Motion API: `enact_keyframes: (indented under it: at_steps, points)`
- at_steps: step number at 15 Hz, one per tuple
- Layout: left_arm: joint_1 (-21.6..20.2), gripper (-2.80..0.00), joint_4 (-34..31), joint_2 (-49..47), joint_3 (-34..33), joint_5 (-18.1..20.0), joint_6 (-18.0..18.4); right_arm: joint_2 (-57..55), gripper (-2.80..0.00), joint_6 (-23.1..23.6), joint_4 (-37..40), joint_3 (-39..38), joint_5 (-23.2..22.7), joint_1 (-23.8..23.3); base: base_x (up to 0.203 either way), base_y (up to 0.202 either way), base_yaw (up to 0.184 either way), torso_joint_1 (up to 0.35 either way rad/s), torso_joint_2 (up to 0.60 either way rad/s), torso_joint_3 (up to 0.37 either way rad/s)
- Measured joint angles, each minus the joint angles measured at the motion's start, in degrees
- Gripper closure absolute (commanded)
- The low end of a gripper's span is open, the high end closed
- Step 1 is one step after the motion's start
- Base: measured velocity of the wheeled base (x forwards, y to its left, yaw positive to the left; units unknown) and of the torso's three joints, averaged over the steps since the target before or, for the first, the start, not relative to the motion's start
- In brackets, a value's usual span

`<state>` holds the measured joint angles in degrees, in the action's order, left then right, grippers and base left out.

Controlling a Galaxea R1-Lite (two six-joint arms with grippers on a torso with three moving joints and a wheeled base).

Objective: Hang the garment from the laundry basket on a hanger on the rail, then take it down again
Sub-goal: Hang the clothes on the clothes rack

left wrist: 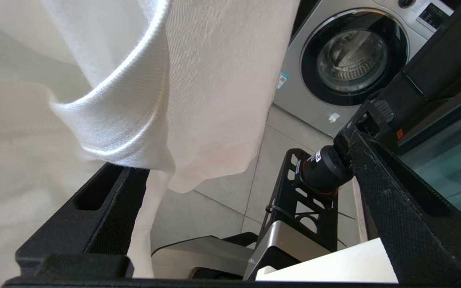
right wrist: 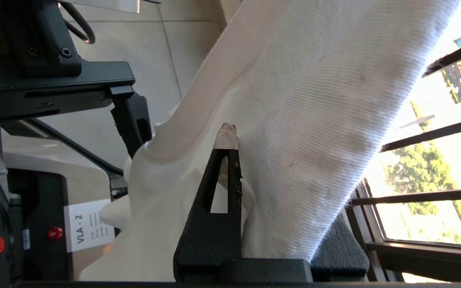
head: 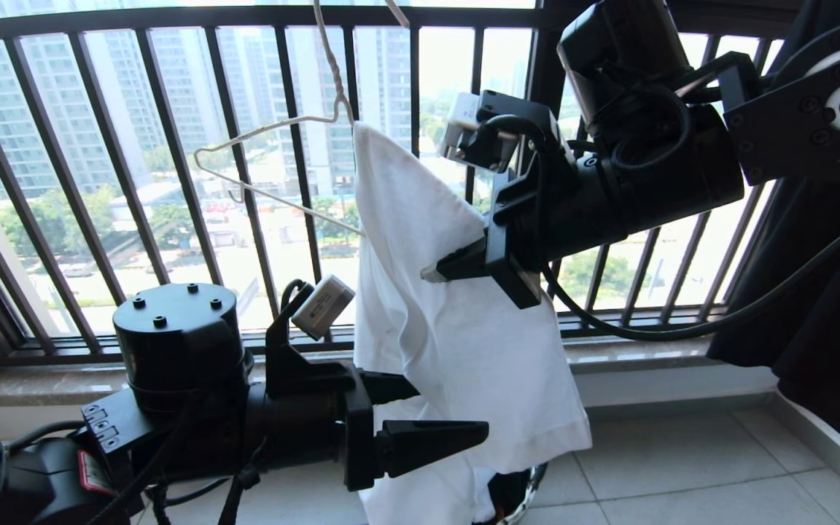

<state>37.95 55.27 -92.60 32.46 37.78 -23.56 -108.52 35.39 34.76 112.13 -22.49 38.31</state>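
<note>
The white garment point(head: 456, 343) hangs in a long fold from one end of the cream wire hanger point(head: 274, 157), whose hook runs up out of the head view. My right gripper point(head: 429, 274) is shut on a fold of the garment point(right wrist: 314, 100) partway down; cloth hides one finger. Lower down, my left gripper point(head: 451, 408) stands open beside the hanging cloth. A hemmed sleeve edge of the garment point(left wrist: 114, 120) drapes against one of the fingers point(left wrist: 106, 200). A bit of the laundry basket point(head: 526, 487) shows under the garment. The rail is out of view.
The dark barred balcony railing point(head: 172, 168) and its stone ledge point(head: 646, 354) stand just behind the hanger. A black curtain point(head: 828, 306) hangs at the right. A washing machine point(left wrist: 354, 60) stands on the tiled floor point(head: 682, 467).
</note>
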Motion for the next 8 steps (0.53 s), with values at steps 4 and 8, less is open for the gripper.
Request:
enact_keyframes:
  at_steps: [4,8]
  points:
    - [-0.37,-2.80,-0.73,1.21,0.28,-0.09,0.06,0.39,0.00,0.00,-0.06,0.00,0.11,-2.53,0.000,0.000,0.000,0.000,0.00,0.000]
    - [0.50,-2.80,-5.24,2.91,0.73,0.28,0.22,0.61,0.00,0.07,-1.22,0.09,0.11,-4.01,0.000,0.000,0.000,0.000,0.00,0.000]
